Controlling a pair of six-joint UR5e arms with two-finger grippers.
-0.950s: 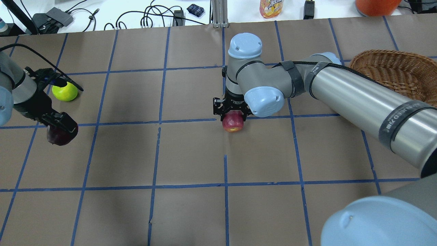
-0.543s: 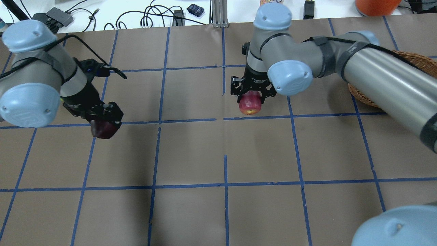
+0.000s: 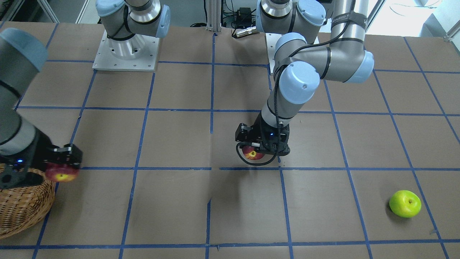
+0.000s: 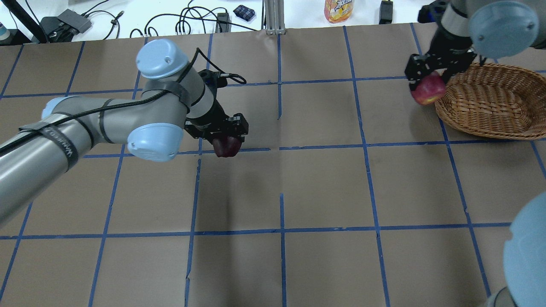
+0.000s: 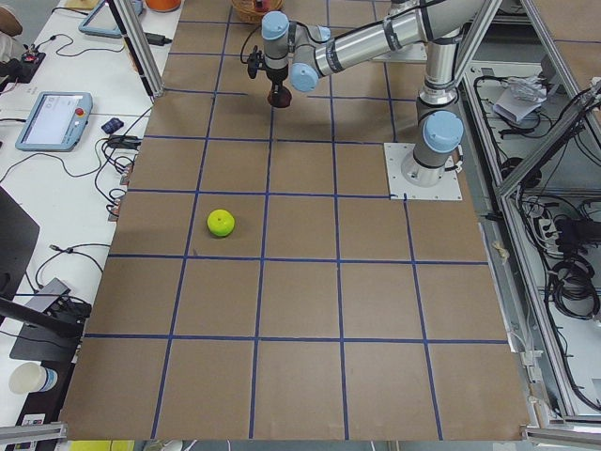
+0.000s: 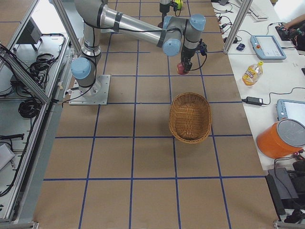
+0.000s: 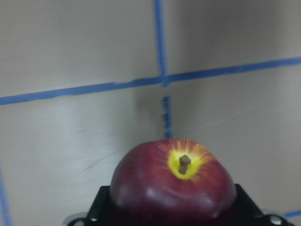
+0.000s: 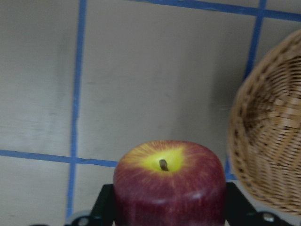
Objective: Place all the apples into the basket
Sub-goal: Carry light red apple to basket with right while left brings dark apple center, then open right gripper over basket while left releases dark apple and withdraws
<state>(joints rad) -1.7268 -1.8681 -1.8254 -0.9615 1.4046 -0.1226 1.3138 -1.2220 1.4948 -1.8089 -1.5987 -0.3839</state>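
My left gripper is shut on the dark maroon apple and holds it above the table, left of centre; the left wrist view shows this apple stem-up between the jaws. My right gripper is shut on the streaky red apple, just outside the left rim of the wicker basket. The right wrist view shows that apple with the basket to its right. The yellow-green apple lies alone on the table near my left end; the left arm hides it in the overhead view.
The basket looks empty inside. Cables, a juice bottle and an orange bucket sit beyond the table's far edge. Both arm bases stand at my side of the table.
Both arms have swung to the right in the overhead view with their apples. The right one went from mid-table to the basket's rim; the left one from the table's left edge toward centre.
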